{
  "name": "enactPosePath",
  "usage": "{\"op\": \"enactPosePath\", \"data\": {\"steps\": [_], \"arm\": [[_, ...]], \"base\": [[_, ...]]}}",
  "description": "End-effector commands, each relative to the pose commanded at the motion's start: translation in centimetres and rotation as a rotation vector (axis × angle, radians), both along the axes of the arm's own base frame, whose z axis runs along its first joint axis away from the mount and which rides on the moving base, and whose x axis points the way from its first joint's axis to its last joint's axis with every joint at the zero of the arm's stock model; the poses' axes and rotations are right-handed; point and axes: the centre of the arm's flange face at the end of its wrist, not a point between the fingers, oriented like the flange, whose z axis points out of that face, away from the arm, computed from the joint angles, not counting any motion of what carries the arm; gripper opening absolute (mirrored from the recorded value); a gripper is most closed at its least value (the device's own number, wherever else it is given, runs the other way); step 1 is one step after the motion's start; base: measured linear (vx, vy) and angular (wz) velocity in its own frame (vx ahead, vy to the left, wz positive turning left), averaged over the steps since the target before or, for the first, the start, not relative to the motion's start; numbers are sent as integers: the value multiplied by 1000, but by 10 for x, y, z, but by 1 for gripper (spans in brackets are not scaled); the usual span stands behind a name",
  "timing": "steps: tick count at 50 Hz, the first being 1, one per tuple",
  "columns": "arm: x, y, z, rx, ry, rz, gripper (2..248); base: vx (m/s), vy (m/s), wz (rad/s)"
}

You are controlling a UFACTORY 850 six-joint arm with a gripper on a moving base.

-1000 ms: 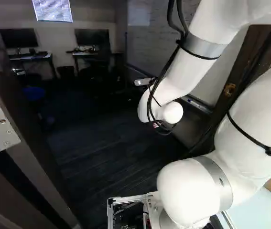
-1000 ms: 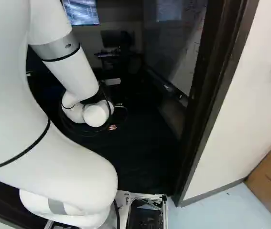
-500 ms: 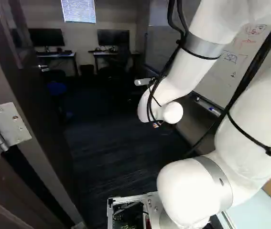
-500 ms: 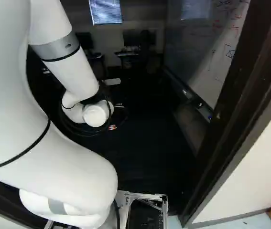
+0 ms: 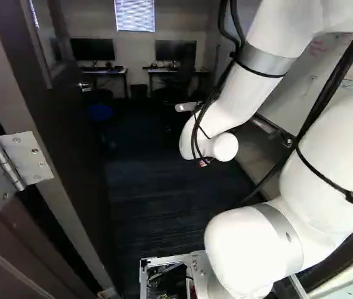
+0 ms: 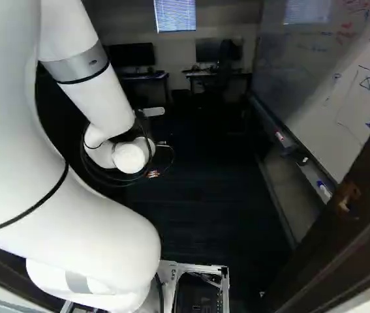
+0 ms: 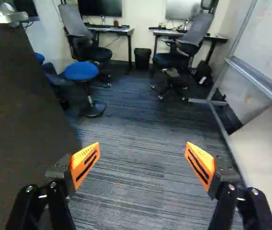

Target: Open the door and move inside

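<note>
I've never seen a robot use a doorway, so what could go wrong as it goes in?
The base could scrape the dark door frame close on its right. The open door, close on its left, might swing back into the arm. Farther in, the blue stool stands near the door's side and could get bumped.

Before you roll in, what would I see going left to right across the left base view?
Silver door hinge → door handle → bright window blinds → right-hand monitor → whiteboard.
</note>
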Motion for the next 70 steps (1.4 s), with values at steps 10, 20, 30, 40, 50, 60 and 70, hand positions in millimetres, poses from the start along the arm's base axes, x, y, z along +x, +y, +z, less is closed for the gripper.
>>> {"op": "enactPosePath", "data": {"steps": [10,20,30,40,50,60,70], "arm": [[0,0,0,0,0,0,247],[0,0,0,0,0,0,247],[0,0,0,0,0,0,247],[0,0,0,0,0,0,247],[0,0,0,0,0,0,247],[0,0,0,0,0,0,247],[0,0,0,0,0,0,247]], "base": [[69,-23,12],[100,-34,9],[142,-46,5],[176,-37,-4],[187,-2,-10],[179,1,-5],[174,-3,-6]]}}
